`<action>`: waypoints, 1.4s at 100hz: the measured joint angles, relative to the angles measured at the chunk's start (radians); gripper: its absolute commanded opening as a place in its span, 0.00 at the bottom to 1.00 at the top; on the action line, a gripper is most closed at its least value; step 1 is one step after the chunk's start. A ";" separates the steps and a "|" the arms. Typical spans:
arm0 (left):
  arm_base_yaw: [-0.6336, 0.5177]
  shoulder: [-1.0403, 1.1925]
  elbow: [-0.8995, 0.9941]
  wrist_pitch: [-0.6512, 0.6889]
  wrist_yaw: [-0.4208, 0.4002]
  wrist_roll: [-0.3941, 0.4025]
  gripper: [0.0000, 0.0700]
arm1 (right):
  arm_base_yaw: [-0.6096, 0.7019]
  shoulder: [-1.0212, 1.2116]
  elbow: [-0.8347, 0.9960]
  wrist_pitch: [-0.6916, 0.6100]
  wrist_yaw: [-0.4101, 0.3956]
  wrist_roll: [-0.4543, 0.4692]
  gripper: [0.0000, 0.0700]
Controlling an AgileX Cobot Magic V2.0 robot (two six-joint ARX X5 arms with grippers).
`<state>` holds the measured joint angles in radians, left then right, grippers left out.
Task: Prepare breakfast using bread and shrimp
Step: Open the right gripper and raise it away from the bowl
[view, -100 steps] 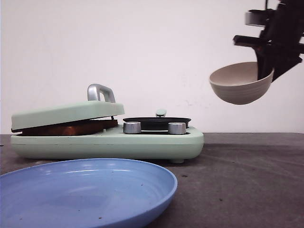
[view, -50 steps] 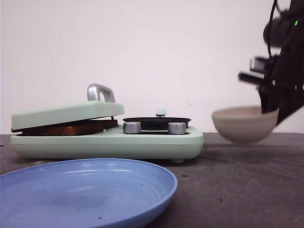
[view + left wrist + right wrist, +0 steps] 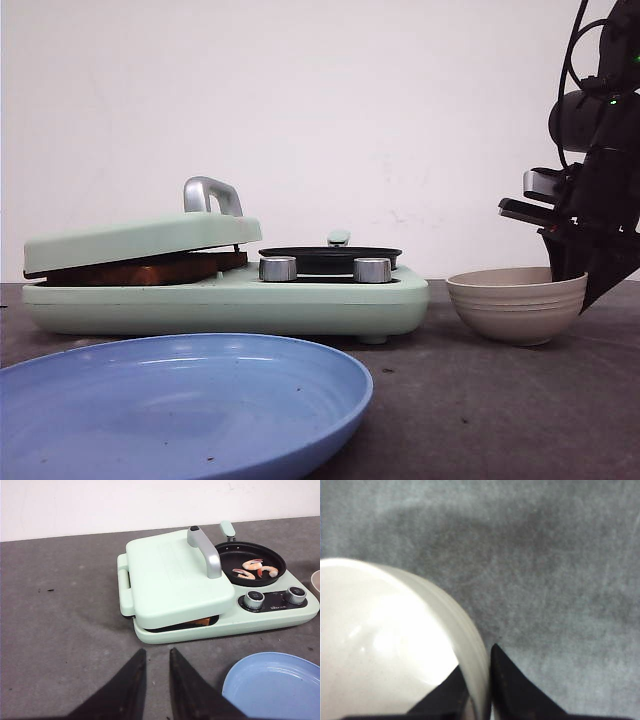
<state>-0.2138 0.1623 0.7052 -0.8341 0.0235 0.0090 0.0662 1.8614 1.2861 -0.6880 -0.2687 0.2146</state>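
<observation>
The mint-green breakfast maker (image 3: 225, 295) is the landmark here, and most of the cooking setup is already in place on it. Its hinged press lid (image 3: 175, 577) is down over the sandwich side, and the bread (image 3: 140, 270) sits clamped under it, showing as a dark toasted edge along the gap at the front. On the other side of the maker, behind the two silver knobs (image 3: 274, 595), the small black pan (image 3: 250, 569) holds the shrimp (image 3: 255, 569): a few curled orange-pink pieces lying loose in the pan.

The beige ribbed bowl (image 3: 516, 305) stands on the counter (image 3: 500, 400) just beside the maker's knob end, upright, and looks empty in the right wrist view. The right gripper (image 3: 477, 690) has its fingers closed narrowly over the bowl's rim, one inside the wall and one outside, so the bowl is set down but not yet let go. The left gripper (image 3: 156, 680) hangs over bare counter in front of the maker's press side, fingers close together with only a slim gap, holding nothing.

The blue plate (image 3: 180, 405) lies in front of the maker, nearest the front camera, with nothing on it but a few crumbs.

By my reading, loading is done: bread in the press, shrimp in the pan. What is left is freeing the bowl, then lifting the lid and moving the bread and shrimp onto the plate.
</observation>
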 measured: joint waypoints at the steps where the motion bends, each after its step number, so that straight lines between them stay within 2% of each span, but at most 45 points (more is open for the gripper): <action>1: 0.000 0.000 0.000 0.000 0.000 0.000 0.04 | 0.000 0.000 0.000 0.000 0.000 0.000 0.14; 4: 0.000 0.000 0.000 0.000 0.000 0.000 0.04 | 0.000 0.000 0.000 0.003 0.002 0.000 0.25; 5: 0.000 0.000 0.000 0.000 0.000 0.000 0.04 | 0.000 0.000 0.000 0.004 0.003 0.000 0.32; 10: 0.000 0.000 0.000 0.000 0.000 0.000 0.04 | 0.000 0.001 0.000 0.009 0.006 -0.001 0.49; 13: 0.000 0.000 0.000 0.000 0.000 0.000 0.04 | 0.000 0.001 0.000 0.010 0.007 -0.002 0.57; 17: 0.000 0.000 0.000 0.000 0.000 0.000 0.04 | 0.000 0.001 0.000 0.009 0.007 -0.005 0.62; 52: 0.000 0.000 0.000 0.000 0.000 0.000 0.04 | -0.004 -0.021 0.000 0.008 0.007 -0.042 0.62; 96: 0.000 0.000 0.000 0.000 0.000 0.000 0.04 | -0.009 -0.380 0.000 0.011 0.006 -0.061 0.61; 104: 0.000 0.000 0.000 0.000 0.000 0.000 0.04 | -0.009 -0.461 0.000 0.011 0.002 -0.061 0.54; 111: 0.000 0.000 0.000 0.000 0.000 0.000 0.04 | -0.009 -0.526 0.000 0.011 -0.021 -0.061 0.43; 115: 0.000 0.000 0.000 0.000 0.000 0.000 0.04 | -0.009 -0.559 0.000 0.010 -0.038 -0.061 0.29; 118: 0.000 0.000 0.000 0.000 0.000 0.000 0.04 | -0.009 -0.581 0.000 0.007 -0.053 -0.061 0.15; 119: 0.000 0.000 0.000 0.000 0.000 0.000 0.04 | -0.009 -0.588 0.000 0.006 -0.057 -0.061 0.08; 121: 0.000 0.000 0.000 0.000 0.000 0.000 0.04 | -0.009 -0.601 0.000 0.002 -0.069 -0.061 0.01; 140: 0.000 0.000 0.000 0.005 0.000 -0.001 0.04 | 0.013 -0.697 0.000 -0.044 -0.172 -0.070 0.00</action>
<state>-0.2138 0.1623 0.7052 -0.8288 0.0235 0.0078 0.0795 1.1648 1.2858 -0.7319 -0.4412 0.1448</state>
